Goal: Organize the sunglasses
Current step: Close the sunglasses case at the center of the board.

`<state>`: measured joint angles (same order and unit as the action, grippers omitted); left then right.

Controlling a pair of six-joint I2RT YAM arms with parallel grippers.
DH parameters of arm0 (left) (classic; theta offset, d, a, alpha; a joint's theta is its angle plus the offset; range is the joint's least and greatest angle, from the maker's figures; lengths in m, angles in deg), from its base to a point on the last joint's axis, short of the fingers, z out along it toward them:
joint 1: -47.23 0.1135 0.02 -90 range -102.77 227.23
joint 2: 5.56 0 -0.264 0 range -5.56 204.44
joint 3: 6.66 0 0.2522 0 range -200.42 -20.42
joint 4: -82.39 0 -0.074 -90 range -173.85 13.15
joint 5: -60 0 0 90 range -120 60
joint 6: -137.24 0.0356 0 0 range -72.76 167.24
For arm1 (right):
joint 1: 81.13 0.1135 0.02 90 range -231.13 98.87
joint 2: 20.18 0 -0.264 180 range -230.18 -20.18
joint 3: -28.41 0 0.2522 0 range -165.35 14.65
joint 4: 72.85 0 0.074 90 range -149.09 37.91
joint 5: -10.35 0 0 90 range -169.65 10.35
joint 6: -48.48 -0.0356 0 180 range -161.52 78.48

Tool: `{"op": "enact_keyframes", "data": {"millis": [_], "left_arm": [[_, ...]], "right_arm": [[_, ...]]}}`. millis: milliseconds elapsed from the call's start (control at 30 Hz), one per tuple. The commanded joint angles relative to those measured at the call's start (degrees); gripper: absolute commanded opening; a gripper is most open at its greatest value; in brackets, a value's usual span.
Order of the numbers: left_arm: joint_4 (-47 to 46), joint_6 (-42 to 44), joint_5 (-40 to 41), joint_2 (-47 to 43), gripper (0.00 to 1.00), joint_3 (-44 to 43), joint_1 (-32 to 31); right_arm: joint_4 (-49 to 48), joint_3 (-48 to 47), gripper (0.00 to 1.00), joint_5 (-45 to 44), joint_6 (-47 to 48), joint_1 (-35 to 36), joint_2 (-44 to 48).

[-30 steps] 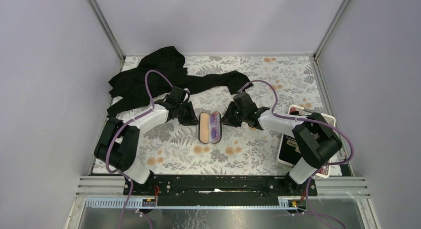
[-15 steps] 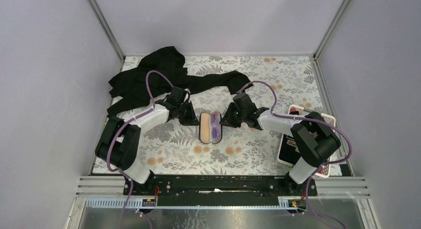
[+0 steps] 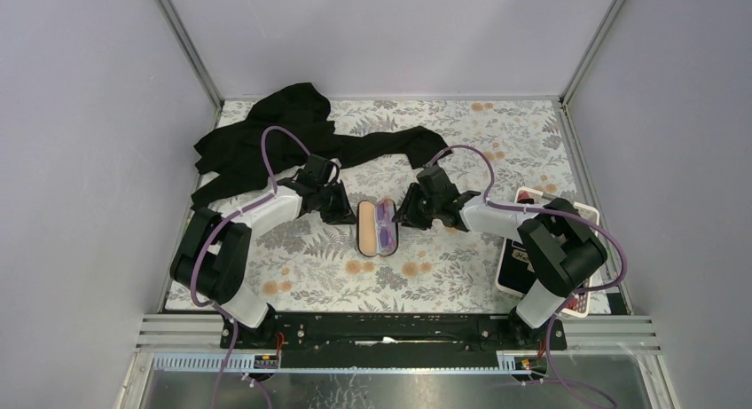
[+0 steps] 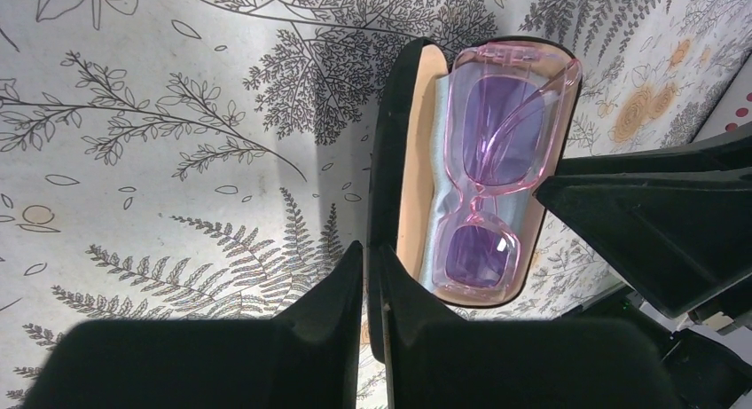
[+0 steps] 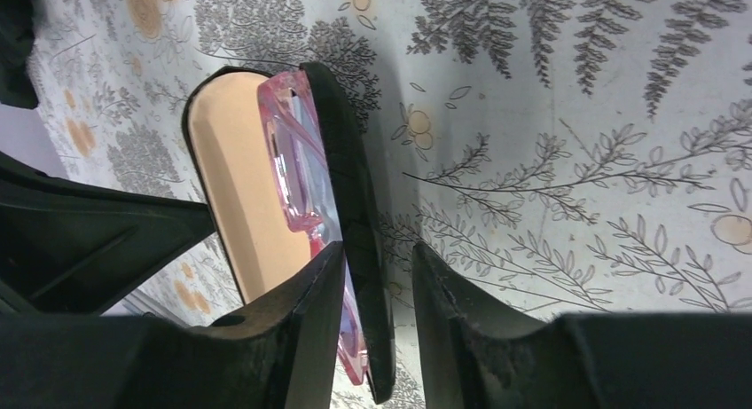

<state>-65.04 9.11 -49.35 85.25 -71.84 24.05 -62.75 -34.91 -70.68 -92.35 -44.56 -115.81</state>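
The left jaws are nearly closed, pinching the rim of the tan-lined half of the black case (image 4: 383, 161). The right jaws stand open astride the case's opposite wall, one finger over the sunglasses (image 4: 483, 169), the other outside. The sunglasses lie inside the case, between both jaws, on the floral desk (image 4: 177, 161).

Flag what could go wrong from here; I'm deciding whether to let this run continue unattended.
1. The right gripper straddles the wall of the black oval hard case, its inner finger beside the pink-framed purple-lensed sunglasses; it might scratch or drag them.
2. The left gripper pinches only the case's thin rim, which could slip free.
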Motion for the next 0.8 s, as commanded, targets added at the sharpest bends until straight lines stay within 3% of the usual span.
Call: {"op": "enact_keyframes", "data": {"millis": [0,200,767], "left_arm": [[-2.09,-0.41,-0.95,0.78,0.15,-1.63,-0.42],[-2.05,-0.43,-1.25,1.25,0.15,-2.40,-0.46],[-1.83,-0.98,-1.48,3.02,0.15,-4.87,-2.72]], "right_arm": [[5.47,-2.56,0.41,-4.79,2.53,0.05,2.19],[9.88,-3.60,0.38,-9.94,5.14,0.03,3.00],[10.08,-3.94,0.28,-9.06,6.54,0.06,2.16]]}}
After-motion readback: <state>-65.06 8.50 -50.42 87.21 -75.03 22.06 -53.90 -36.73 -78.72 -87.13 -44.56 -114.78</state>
